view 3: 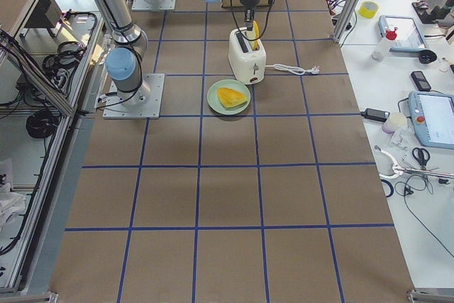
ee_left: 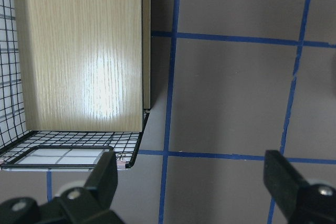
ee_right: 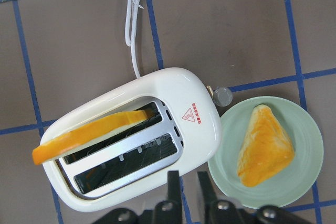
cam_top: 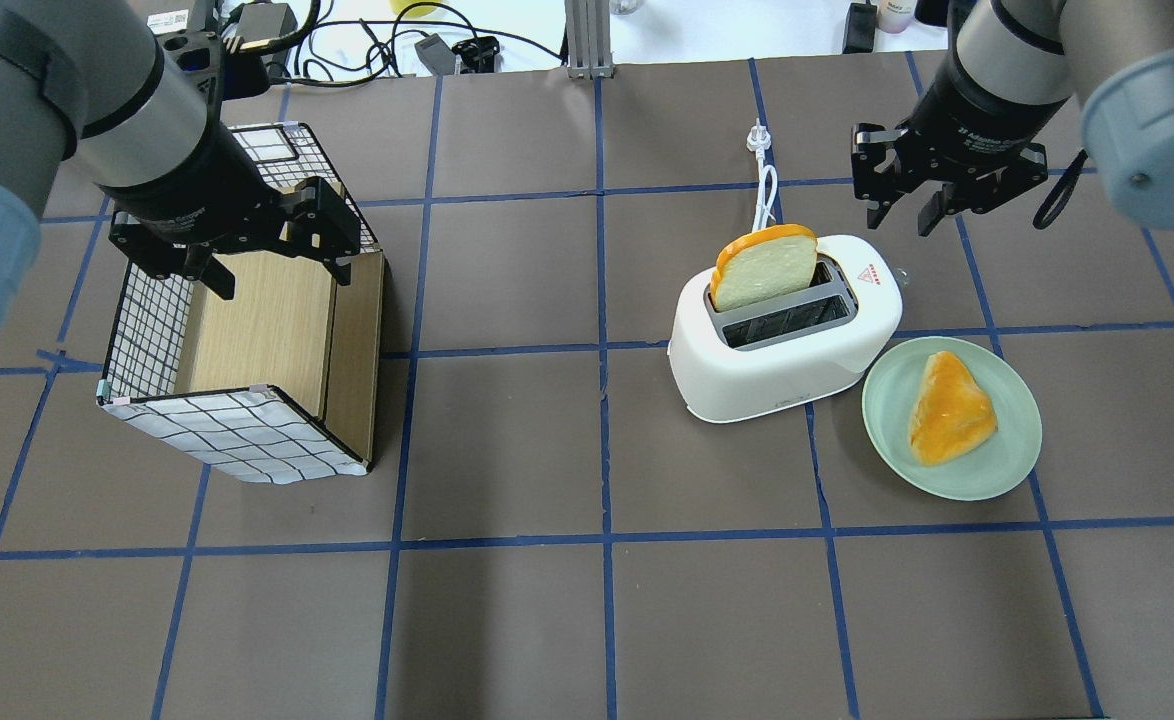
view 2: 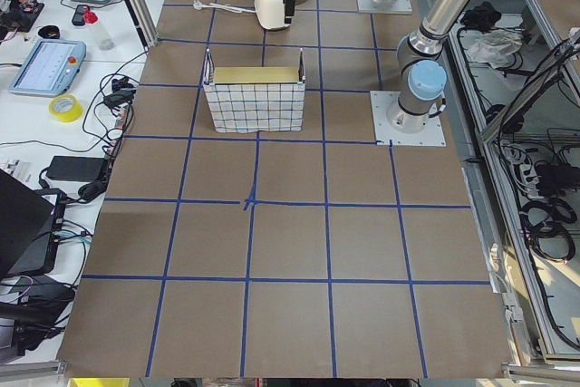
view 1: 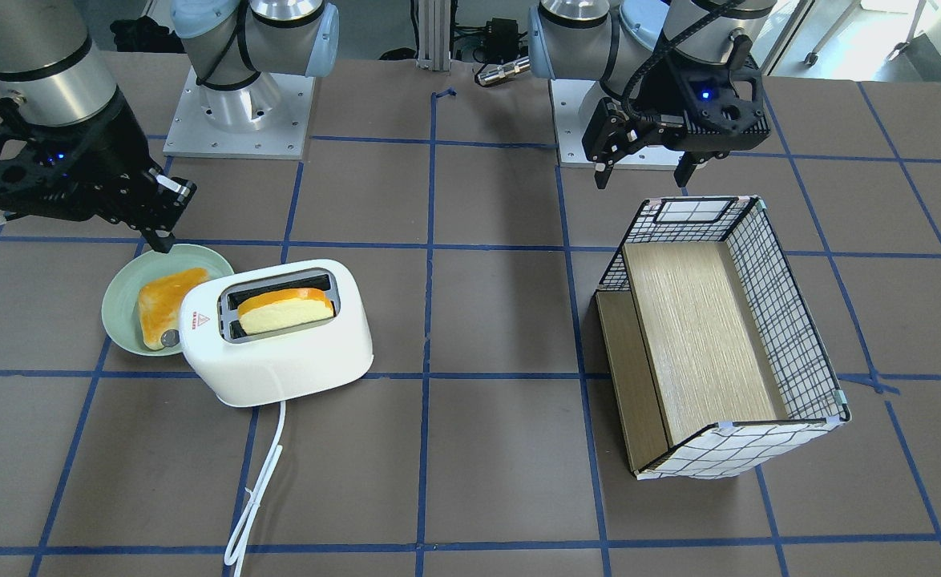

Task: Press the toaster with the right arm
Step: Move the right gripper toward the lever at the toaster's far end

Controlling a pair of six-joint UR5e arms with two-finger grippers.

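Toaster (ee_right: 195, 94) with red triangle mark (ee_right: 188, 115)

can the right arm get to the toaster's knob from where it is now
Probably yes. The right gripper hangs above the table near the knob end of the toaster, with nothing between it and the grey knob; only the green plate sits close beside it.

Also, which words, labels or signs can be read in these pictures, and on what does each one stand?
Toaster: a red triangle sign; the small red lettering beside it is too small to read.
Right arm: white lettering on its black wrist, too blurred to read.
Left arm: white lettering likewise, too blurred to read.
No text can be quoted; nothing else bears writing.
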